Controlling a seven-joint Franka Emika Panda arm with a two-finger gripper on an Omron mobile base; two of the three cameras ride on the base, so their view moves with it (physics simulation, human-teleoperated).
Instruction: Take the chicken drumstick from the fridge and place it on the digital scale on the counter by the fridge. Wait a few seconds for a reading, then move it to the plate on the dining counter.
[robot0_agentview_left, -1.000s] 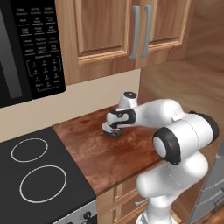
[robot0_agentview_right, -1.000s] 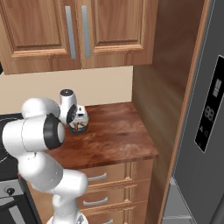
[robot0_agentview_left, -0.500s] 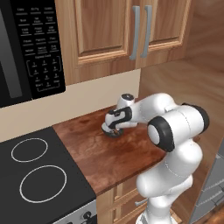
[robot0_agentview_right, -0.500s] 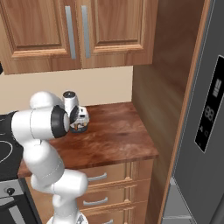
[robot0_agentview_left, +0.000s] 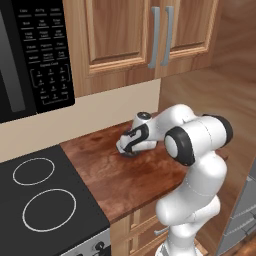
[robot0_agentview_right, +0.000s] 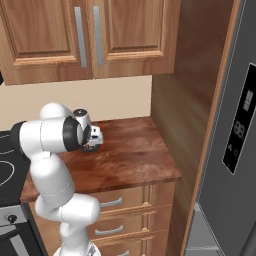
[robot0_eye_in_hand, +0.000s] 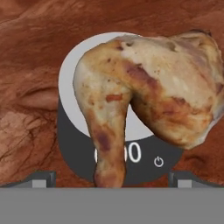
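The chicken drumstick (robot0_eye_in_hand: 144, 100) lies across the digital scale (robot0_eye_in_hand: 72, 131), its thick meaty end toward the upper right of the hand view and its narrow bone end running down toward the bottom edge, where it covers part of the white digits on the scale's dark base. The pale round disc of the scale shows around the drumstick's upper left side. The scale sits on the counter (robot0_agentview_left: 135, 180), toward its back edge, near the wall.

The two finger tips (robot0_eye_in_hand: 41, 178) rise at the bottom corners of the hand view, spread wide, one left of the bone end and one to the right below the meaty part. Neither visibly touches the meat; the bone end lies between them, nearer the left tip. The jaws are parted and pinch nothing.

Compared with half a second ago, the hand remains low over the same spot at the back of the counter, while the elbow has swung: in the left base view the big dark-ringed joint has moved further left and closer to the hand.

The gripper (robot0_agentview_left: 131, 150) points down at the scale, close above it, with the forearm reaching in nearly level and the arm folded tightly behind it. In the right base view the gripper (robot0_agentview_right: 91, 145) is partly hidden behind the elbow joint. The grey fridge (robot0_agentview_right: 235, 150) stands at the counter's right end.
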